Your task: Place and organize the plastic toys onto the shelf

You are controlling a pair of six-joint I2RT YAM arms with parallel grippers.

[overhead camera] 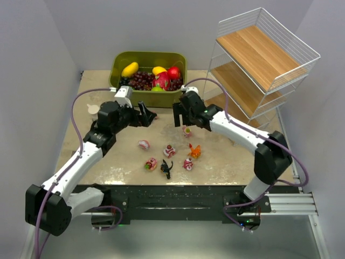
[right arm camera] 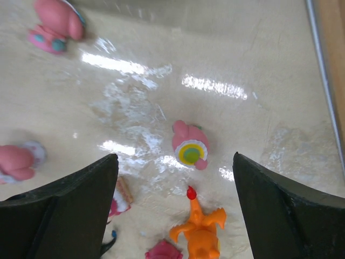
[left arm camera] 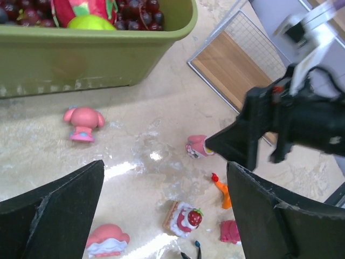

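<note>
Right gripper (overhead camera: 178,117) released, wide over pink rainbow toy (right arm camera: 190,145) at its 5 o'clock, likely lining up pick; left gripper (overhead camera: 146,115) released, empty.

Toys (overhead camera: 170,151) lie before the bin (overhead camera: 148,53), shelf (overhead camera: 259,54) at their right.

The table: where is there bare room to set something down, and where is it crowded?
On the shelf, the top two wooden tiers look bare. On the table, bare patches lie between the orange creature and the right arm, and between the left arm and the leftmost pink toy. Crowded: the toy cluster in the middle, and the full green bin.
</note>
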